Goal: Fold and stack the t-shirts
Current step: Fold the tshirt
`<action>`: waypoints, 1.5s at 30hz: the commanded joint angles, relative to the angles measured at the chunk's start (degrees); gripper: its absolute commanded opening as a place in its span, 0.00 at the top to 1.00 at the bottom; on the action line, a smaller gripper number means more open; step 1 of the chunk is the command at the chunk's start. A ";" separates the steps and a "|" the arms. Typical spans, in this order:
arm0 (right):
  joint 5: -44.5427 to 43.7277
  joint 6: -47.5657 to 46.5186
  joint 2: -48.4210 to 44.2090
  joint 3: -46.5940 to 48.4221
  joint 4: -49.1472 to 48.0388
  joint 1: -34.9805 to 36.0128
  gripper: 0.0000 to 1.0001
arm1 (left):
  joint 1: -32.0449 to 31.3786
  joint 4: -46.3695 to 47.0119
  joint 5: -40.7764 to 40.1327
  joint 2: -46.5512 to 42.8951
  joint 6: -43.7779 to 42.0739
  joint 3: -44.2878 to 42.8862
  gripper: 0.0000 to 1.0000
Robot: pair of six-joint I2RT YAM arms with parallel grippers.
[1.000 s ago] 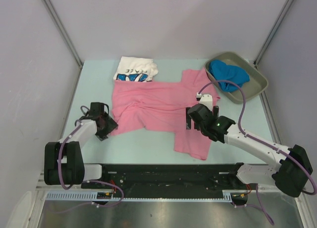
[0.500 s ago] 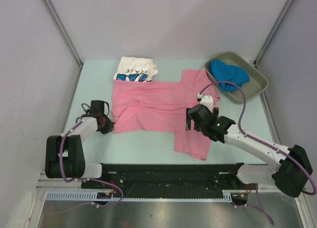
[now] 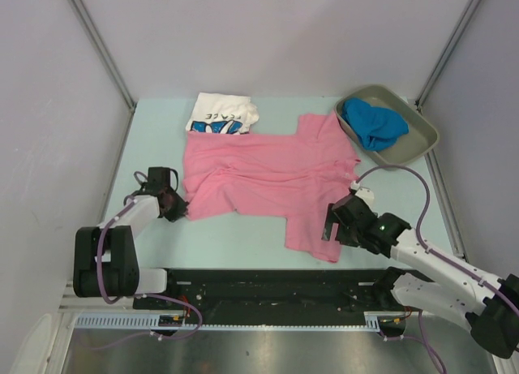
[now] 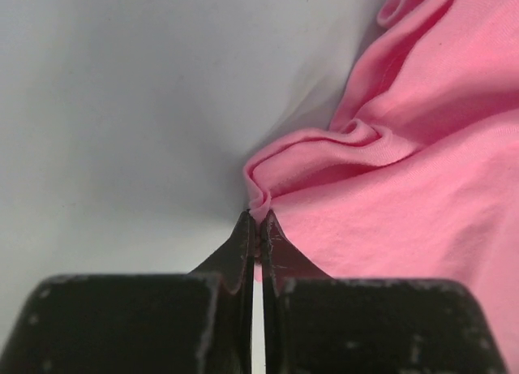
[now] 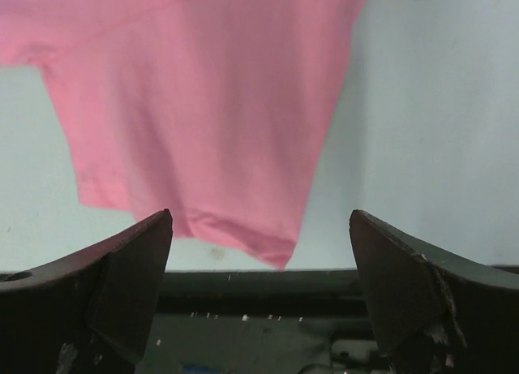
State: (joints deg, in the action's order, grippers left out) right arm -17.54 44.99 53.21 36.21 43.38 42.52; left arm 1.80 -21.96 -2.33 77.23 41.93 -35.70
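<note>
Left end effector (image 4: 255, 228) pinched closed on pink t-shirt (image 3: 259, 171) edge at 9 o'clock, probably for folding; right end effector (image 5: 259, 232) wide open, empty, above 5 o'clock hem.

A pink t-shirt (image 5: 203, 106) is seen spread flat across the upper part of the view, on the pale desk (image 5: 430, 106). Its lower end narrows to a hemmed edge, slightly wrinkled, which is laid just short of the desk's edge. Along that edge a black rail (image 5: 259, 289) is seen. The jaws are held wide apart, one at each lower corner. No cloth is held between them, and bare desk is left to the right of the shirt.
</note>
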 commanded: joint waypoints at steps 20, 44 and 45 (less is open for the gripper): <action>5.94 25.93 -5.84 -13.17 -1.01 5.20 0.23 | 0.31 -0.37 4.88 -3.49 -1.24 -0.07 0.98; 5.94 26.55 1.02 -15.64 -8.31 5.82 0.79 | 2.15 -0.72 5.76 -4.02 -2.03 0.37 0.94; 5.59 26.64 1.10 -15.64 -8.39 5.82 0.83 | 2.15 -0.72 5.67 -4.19 -2.12 0.37 0.95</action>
State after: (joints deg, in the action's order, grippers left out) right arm -10.87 71.07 53.04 22.24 33.52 48.05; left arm 3.40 -23.00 2.46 74.96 40.93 -35.27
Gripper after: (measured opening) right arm 0.231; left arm 0.056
